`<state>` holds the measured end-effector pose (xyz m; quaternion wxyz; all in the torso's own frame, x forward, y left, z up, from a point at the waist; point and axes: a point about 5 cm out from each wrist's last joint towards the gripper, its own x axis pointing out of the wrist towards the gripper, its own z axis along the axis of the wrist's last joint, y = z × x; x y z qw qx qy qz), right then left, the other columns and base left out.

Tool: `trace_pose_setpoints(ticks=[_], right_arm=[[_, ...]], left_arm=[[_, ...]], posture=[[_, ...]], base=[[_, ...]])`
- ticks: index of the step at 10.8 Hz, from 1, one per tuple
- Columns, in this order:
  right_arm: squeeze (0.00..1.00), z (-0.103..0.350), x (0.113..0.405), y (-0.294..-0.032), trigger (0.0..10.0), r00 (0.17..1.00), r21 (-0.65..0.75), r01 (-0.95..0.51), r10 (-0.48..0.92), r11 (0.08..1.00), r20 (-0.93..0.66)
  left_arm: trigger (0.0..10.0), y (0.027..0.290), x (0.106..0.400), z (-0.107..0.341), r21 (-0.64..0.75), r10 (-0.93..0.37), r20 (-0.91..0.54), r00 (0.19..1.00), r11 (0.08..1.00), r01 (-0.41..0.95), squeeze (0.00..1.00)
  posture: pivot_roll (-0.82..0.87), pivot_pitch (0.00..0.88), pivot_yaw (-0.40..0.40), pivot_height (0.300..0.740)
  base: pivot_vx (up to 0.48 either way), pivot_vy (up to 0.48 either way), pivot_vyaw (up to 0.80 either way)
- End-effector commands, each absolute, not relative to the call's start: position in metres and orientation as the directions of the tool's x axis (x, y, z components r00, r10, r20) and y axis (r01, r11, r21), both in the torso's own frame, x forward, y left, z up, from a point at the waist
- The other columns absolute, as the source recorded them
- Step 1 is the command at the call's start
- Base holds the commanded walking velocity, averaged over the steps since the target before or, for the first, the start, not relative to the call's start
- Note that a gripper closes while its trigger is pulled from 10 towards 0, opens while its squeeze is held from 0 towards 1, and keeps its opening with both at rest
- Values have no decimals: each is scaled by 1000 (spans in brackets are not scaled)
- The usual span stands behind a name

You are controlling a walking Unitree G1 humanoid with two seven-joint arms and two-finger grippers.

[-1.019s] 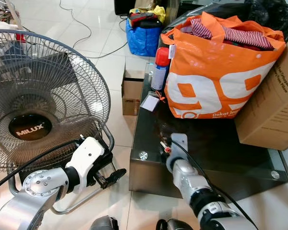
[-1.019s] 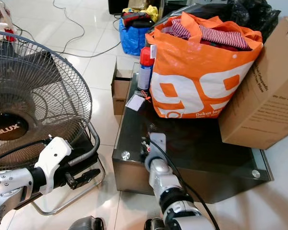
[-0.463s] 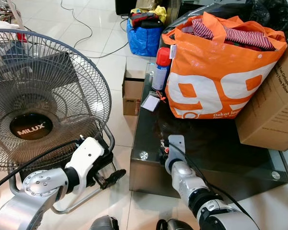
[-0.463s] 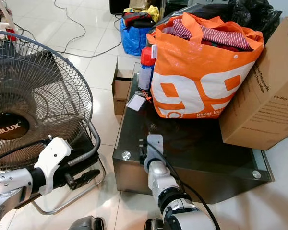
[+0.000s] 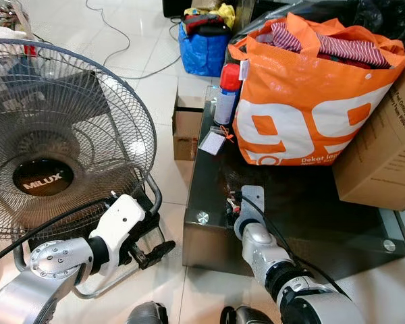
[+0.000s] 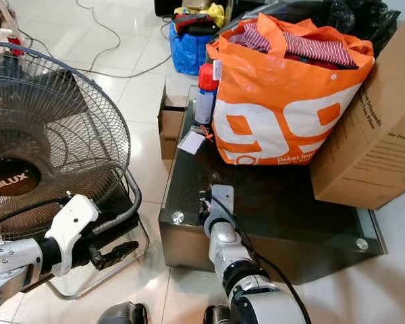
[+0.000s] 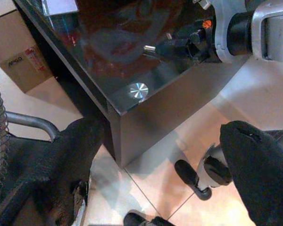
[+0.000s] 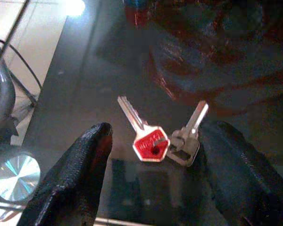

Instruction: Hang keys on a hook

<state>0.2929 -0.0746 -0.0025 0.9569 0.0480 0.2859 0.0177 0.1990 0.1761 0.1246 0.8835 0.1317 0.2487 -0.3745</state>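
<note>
At table corner | we are hovering right gripper [image 8: 151,155], fingers spread wide, astride keys [image 8: 162,136] lying flat on glass table [image 5: 304,216] | left gripper [image 5: 152,251] idling, gapped.

Lived-in home, tiled floor [image 5: 155,94], standing fan [image 5: 54,135], orange bag of clothes [image 5: 304,94], cardboard boxes [image 5: 381,148]
</note>
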Motion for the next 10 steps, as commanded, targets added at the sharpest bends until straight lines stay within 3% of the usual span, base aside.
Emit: trace_pose_setpoints(ticks=[1,2,3,4,10], right_arm=[[0,3,294,-53,6549,830,145,-32,107,989,-548],[0,2,293,-54,3765,826,140,-30,103,990,-554],[0,1,293,-55,2431,824,140,-28,102,990,-558],[0,2,293,-55,353,823,142,-30,106,989,-558],[0,2,293,-52,0,822,150,-34,113,988,-557]], left_arm=[[10000,176,196,128,47,-599,-535,596,683,729,357],[10000,176,195,128,47,-599,-535,596,684,728,353],[10000,176,195,128,47,-598,-536,596,684,728,357],[10000,176,194,129,47,-597,-538,595,684,728,357],[10000,177,193,130,45,-594,-541,595,686,726,357]], posture=[[191,161,-62,740],[192,162,-62,740],[195,162,-63,740],[195,162,-63,740],[201,166,-62,740]], base=[[0,0,0],[0,0,0],[0,0,0],[0,0,0],[0,0,0]])
